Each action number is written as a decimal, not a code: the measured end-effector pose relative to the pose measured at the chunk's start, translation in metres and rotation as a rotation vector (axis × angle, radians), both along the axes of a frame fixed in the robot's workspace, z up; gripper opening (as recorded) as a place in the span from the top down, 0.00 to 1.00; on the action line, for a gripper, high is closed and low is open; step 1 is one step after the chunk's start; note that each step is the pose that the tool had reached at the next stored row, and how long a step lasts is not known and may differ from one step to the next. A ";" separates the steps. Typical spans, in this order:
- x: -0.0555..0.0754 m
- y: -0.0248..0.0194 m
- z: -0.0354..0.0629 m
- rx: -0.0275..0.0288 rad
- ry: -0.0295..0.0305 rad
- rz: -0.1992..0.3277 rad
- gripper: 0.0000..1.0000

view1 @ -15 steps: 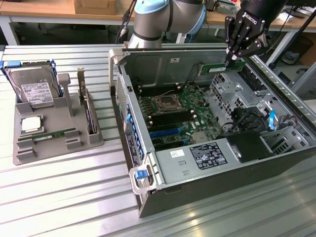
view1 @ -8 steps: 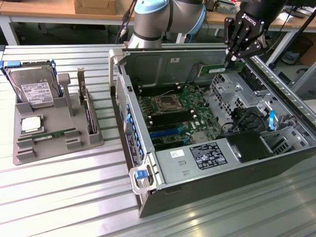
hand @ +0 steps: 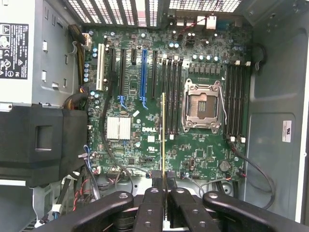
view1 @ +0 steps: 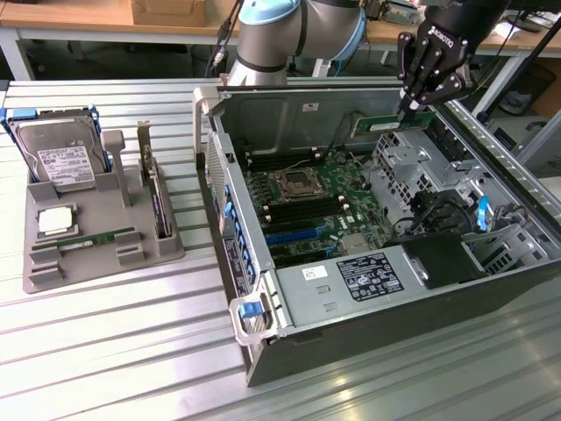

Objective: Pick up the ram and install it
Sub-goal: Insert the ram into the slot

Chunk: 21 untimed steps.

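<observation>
Pinched almost shut around the middle of the ram [view1: 381, 124], gripper [view1: 409, 110] at upper right of frame. Light, stiff, probably fragile; best held by edges.

The desk [view1: 114, 360] is a top of ribbed, silvery metal slats that run across the exterior view. Two things lie directly on it. A grey moulded parts holder [view1: 44, 272] sits flat on the slats toward the exterior view's left. An open computer case [view1: 368, 329] lies on its side just beside it, toward the exterior view's right, open side up.
</observation>
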<state>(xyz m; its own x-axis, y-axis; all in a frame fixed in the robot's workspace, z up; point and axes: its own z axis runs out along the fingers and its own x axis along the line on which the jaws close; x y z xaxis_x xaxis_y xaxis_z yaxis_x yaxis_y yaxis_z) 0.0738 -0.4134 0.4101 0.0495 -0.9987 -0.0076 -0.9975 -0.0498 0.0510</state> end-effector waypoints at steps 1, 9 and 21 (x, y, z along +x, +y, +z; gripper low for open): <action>0.000 0.0000 -0.0002 0.0000 0.0000 0.000 0.88; 0.000 0.0000 -0.0026 0.0000 0.0000 0.000 0.88; 0.000 0.0000 -0.0056 0.0000 0.0000 0.000 0.88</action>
<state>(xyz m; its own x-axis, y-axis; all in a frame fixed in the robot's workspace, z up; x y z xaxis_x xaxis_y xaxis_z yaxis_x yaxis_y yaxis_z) 0.0738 -0.4134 0.4045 0.0495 -0.9987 -0.0076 -0.9975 -0.0498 0.0510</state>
